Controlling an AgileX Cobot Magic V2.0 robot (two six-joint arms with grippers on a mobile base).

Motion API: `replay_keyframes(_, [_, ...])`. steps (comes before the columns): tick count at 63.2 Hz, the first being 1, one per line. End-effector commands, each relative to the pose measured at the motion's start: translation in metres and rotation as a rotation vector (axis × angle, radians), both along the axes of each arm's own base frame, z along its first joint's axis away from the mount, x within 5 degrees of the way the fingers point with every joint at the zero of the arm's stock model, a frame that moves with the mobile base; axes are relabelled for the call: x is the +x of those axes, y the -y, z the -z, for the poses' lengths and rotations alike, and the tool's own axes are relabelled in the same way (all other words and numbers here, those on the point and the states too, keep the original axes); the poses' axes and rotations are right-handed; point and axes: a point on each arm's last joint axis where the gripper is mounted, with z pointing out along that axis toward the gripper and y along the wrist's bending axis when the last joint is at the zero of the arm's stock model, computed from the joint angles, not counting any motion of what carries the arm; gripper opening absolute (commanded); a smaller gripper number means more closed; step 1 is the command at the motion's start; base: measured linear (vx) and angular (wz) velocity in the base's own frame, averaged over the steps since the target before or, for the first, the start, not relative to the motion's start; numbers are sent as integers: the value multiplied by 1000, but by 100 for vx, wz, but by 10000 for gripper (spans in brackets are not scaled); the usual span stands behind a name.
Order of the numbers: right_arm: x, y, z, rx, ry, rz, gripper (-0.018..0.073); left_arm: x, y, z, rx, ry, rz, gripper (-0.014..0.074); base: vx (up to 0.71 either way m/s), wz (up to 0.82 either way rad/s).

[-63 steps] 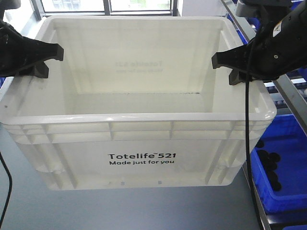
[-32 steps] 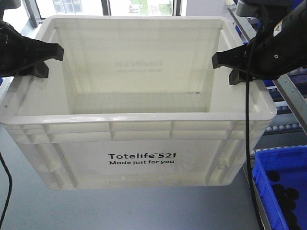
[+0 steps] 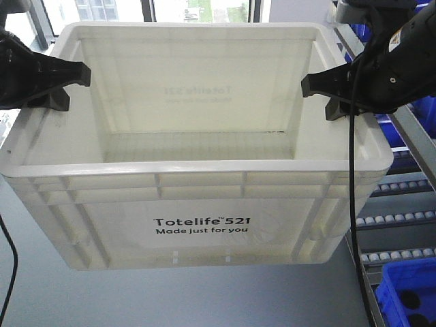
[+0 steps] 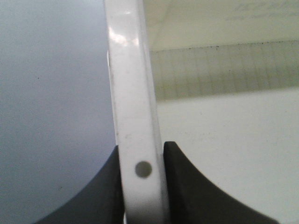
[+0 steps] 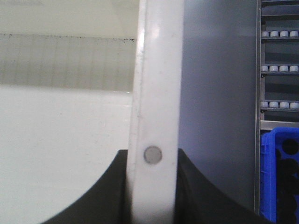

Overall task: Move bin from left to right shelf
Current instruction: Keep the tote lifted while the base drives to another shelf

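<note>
The white bin (image 3: pixel 197 225), printed "Totelife 521", hangs in the air and fills the front view. Its inside holds nothing. My left gripper (image 3: pixel 65 85) is shut on the bin's left rim (image 4: pixel 133 102), one black finger on each side of the rim. My right gripper (image 3: pixel 323 95) is shut on the bin's right rim (image 5: pixel 159 93) in the same way. Both wrist views show the rim pinched between the black fingers, with a small round mark on the rim at the grip.
A roller-rack shelf (image 3: pixel 402 191) stands at the right, its rows of white rollers also in the right wrist view (image 5: pixel 279 70). A blue bin (image 3: pixel 409 293) with dark round parts sits at the lower right. Grey floor (image 3: pixel 170 300) lies below; windows (image 3: pixel 197 10) behind.
The surroundings slide past the held bin: the blue bin at the right has dropped toward the lower right corner and more roller rows show. Both grips are unchanged.
</note>
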Motion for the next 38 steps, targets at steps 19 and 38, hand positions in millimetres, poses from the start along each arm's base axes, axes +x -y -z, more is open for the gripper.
replay_keyframes(19, [-3,9,-32,1,192,9,60,-8,-5,-29,5,164,6,111,33,4])
replay_keyframes(38, [-4,9,-32,0,191,9,61,-8,-5,-29,5,164,6,111,32,5])
